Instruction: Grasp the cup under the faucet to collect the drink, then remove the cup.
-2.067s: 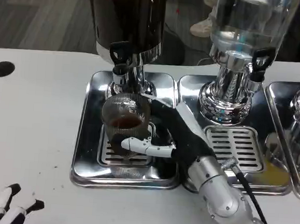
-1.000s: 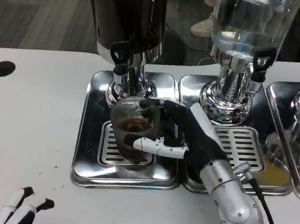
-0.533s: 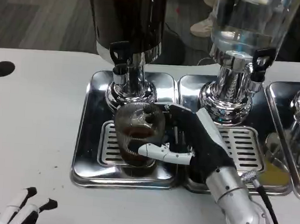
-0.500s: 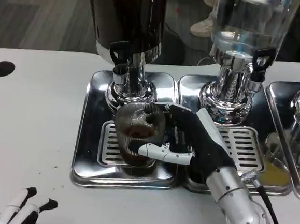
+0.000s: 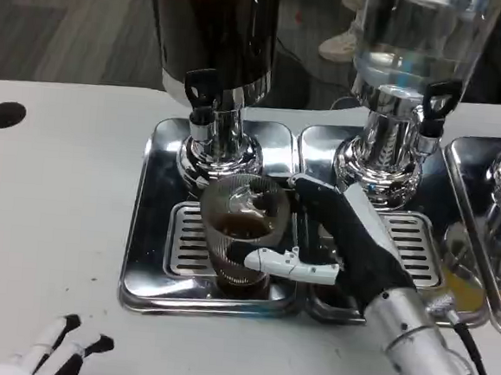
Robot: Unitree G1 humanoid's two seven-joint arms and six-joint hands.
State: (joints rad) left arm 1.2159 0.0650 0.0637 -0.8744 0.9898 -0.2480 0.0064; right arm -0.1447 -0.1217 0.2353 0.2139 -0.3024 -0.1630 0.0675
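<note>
We see the ribbed clear cup (image 5: 243, 235), upright and part-filled with dark drink, over the drip tray's (image 5: 144, 275) grate, forward of the faucet (image 5: 201, 105).

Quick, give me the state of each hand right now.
Left hand: only the fingers show at the bottom edge, apart and holding nothing; open.
Right hand: closed around the cup, which has dark drink in it.

Single head view, set high at the near edge of the counter (image 5: 48, 224), tilted down and forward, close in, far edge and dark floor beyond at top
</note>
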